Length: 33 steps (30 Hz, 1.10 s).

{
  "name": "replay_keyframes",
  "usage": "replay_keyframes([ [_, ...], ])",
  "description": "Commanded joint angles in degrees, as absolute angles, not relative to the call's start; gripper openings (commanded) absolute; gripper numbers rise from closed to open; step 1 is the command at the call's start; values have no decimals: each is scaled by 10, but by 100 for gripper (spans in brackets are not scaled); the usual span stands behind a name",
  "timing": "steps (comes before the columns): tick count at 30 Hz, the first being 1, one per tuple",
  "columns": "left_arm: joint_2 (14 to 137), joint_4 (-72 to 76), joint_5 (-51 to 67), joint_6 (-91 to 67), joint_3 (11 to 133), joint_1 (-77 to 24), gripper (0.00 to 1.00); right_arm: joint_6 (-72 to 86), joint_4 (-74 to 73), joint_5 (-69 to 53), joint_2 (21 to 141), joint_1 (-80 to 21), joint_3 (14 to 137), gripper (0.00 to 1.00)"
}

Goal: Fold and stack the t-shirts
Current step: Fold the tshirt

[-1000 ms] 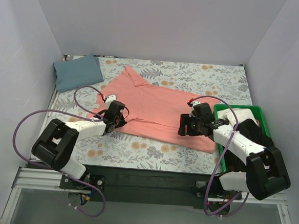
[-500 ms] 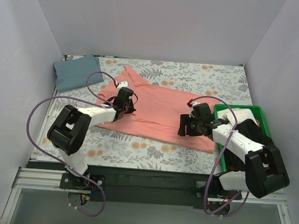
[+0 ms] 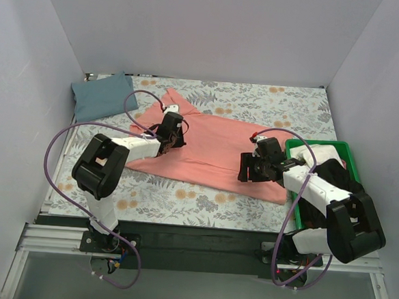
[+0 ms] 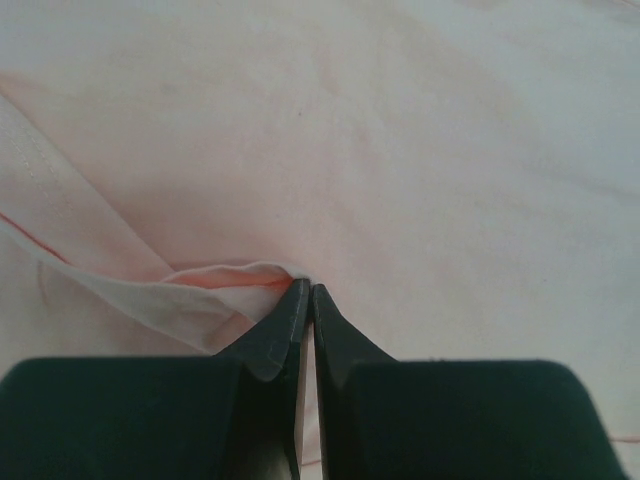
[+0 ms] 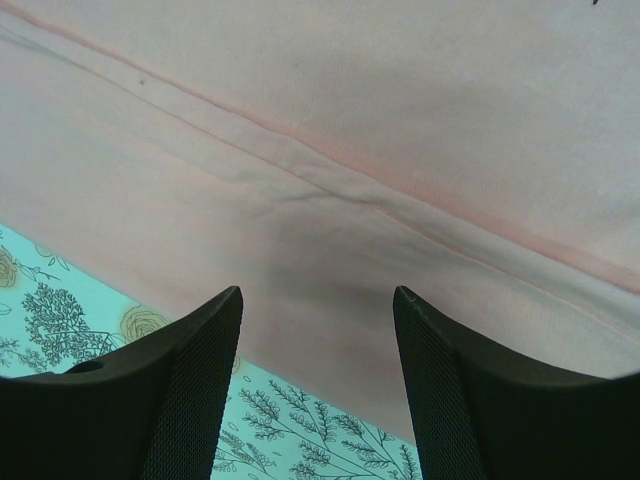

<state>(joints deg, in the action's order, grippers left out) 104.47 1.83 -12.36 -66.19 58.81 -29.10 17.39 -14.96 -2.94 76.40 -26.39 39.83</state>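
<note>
A grey floral-print cloth (image 3: 258, 99) lies flat as the working surface and carries everything else. The coral-pink t-shirt (image 3: 213, 147) lies spread across its middle, slanting from far left to near right, and its right end reaches just beside the green bin (image 3: 316, 142) at the right edge. The blue-grey t-shirt (image 3: 104, 96) lies folded in the far left corner, apart from the pink one.

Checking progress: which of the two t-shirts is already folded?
The slate blue-grey t-shirt, a compact bundle in the far-left corner; the coral-pink t-shirt lies spread out, pinched by the left gripper.
</note>
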Motion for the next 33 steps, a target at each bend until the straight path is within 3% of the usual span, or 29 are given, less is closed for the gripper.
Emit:
replay_keyframes([
  [1, 1040, 35, -97, -652, 608, -294, 0, 173, -138, -22, 769, -266, 411, 68],
  [15, 1064, 40, -71, -649, 623, -293, 1, 169, -137, -17, 766, -267, 410, 69],
  [17, 1068, 41, -70, -650, 628, -294, 10, 170, -138, -16, 764, -266, 409, 69],
  [19, 1068, 43, -72, -653, 628, -294, 37, 169, -137, -15, 761, -266, 409, 69],
  [22, 1063, 54, -74, -656, 630, -294, 60, 170, -137, -13, 758, -266, 408, 69],
  [33, 1019, 117, -5, -668, 629, -293, 69, 174, -138, -15, 746, -267, 401, 69],
])
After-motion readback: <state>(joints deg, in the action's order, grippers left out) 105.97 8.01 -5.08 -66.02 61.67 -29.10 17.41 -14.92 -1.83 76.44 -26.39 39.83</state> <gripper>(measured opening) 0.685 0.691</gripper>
